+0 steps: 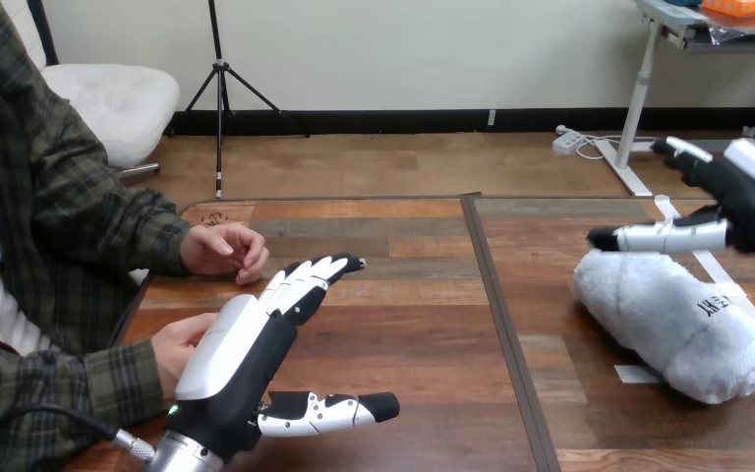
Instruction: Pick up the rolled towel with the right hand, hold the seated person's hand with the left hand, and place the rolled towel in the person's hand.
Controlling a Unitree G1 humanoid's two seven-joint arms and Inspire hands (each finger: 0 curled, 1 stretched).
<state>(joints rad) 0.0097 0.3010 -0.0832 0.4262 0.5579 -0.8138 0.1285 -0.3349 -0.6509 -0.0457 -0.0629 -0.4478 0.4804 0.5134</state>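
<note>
Head view: a rolled white terry towel [673, 324] lies on the right half of the brown wooden table [413, 324], close to its right edge. It slants towards the near right corner among white tape strips [637, 374] that seem to mark its starting spot. The robot's right hand [747, 202] hangs over the towel's far end, fingers and thumb spread apart with nothing between them. One finger reaches just above the cloth, and I cannot tell whether it touches. That wide spread reads as preparation for closing round the roll, so the pick-up looks not yet done.

On the left half, towards the near edge, the robot's left hand [226, 339] is raised off the wood, fingers straight and side by side, thumb stuck out, clamped on nothing. The person's nearer hand [172, 346] sits at the left edge just beside it, partly hidden behind it; contact cannot be judged, and no robot finger curls round it. The person's farther hand [224, 252] rests loosely curled near the left edge, apart from the robot's fingertips. The left hand seems stationed there to take the nearer hand once the towel is lifted
</note>
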